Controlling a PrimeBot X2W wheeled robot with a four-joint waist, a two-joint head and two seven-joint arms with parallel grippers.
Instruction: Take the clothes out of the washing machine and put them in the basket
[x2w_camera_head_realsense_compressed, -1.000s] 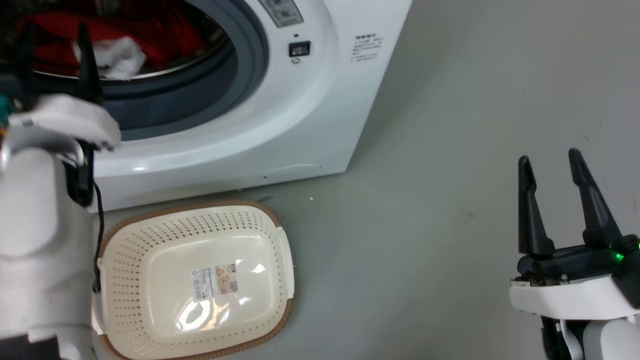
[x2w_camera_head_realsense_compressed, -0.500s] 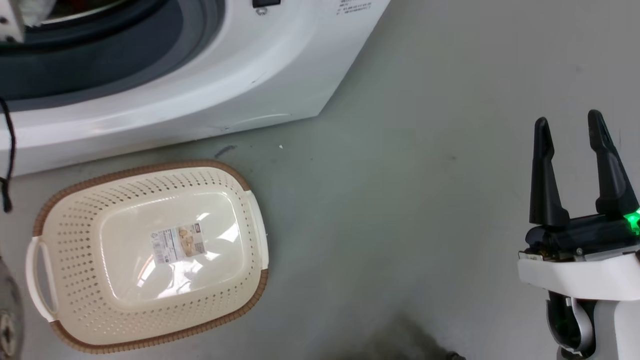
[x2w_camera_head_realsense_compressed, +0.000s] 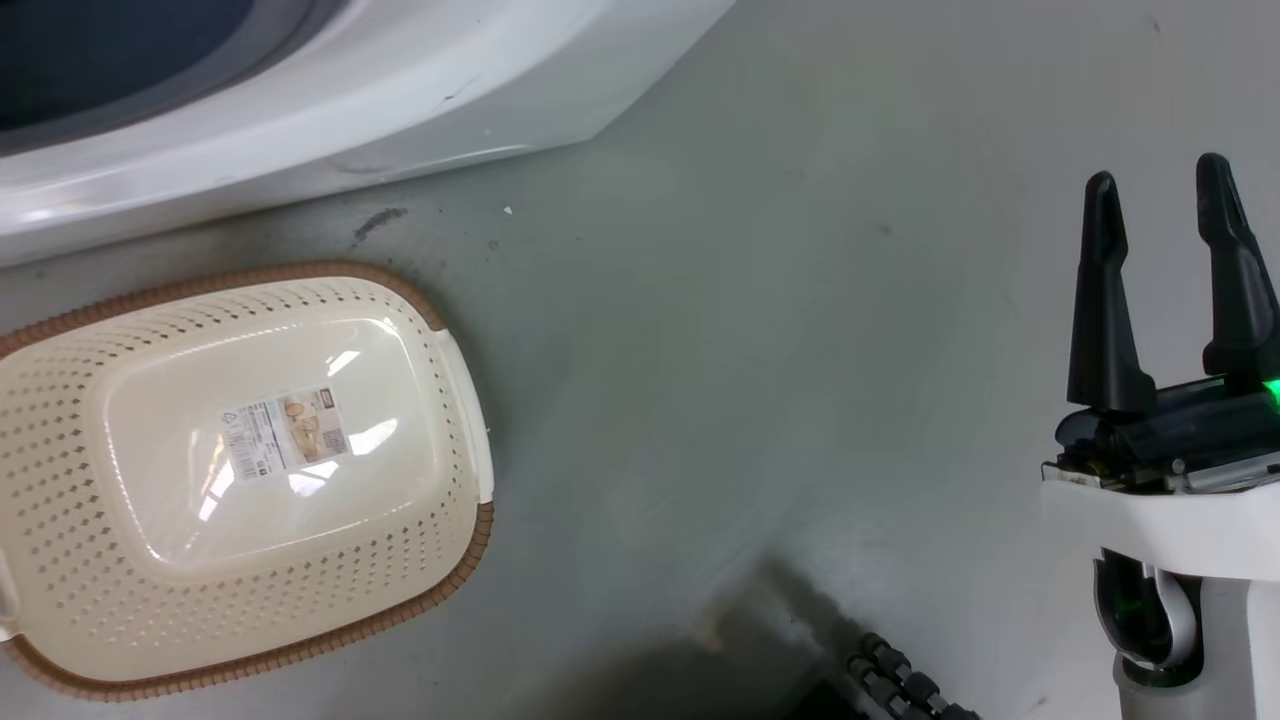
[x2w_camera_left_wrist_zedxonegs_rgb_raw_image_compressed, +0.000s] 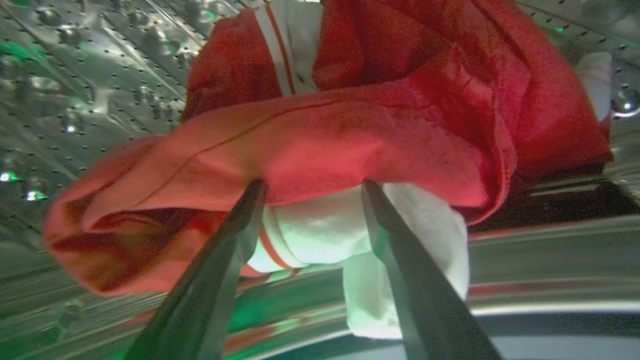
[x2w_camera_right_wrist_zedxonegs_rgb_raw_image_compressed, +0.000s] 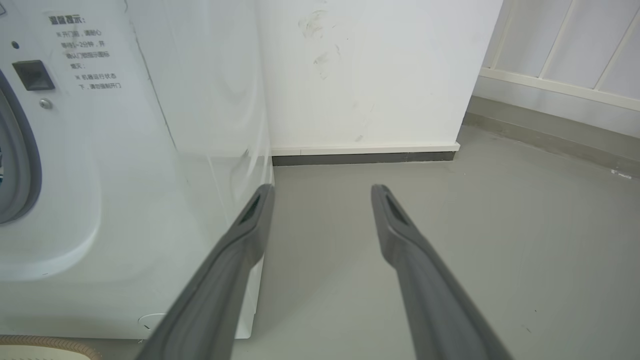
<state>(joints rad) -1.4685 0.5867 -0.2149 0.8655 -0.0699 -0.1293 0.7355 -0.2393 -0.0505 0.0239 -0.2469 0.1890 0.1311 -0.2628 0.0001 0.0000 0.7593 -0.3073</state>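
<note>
The clothes, a heap of red fabric with a white striped-trim part, lie in the perforated steel drum of the washing machine. My left gripper is open inside the drum, its fingertips against the lower edge of the red cloth with the white part between them. The cream basket stands on the floor in front of the machine with a paper label on its bottom. My right gripper is open over bare floor at the right, holding nothing; the right wrist view shows its fingers beside the machine's side.
Grey floor spreads between the basket and my right gripper. A white wall with a dark skirting stands behind the machine, and a dark ribbed cable lies at the bottom edge of the head view.
The head camera has tilted down: most of the porthole and the clothes have slid out of the top of its view. My left arm has left that view. The right gripper stays open.
</note>
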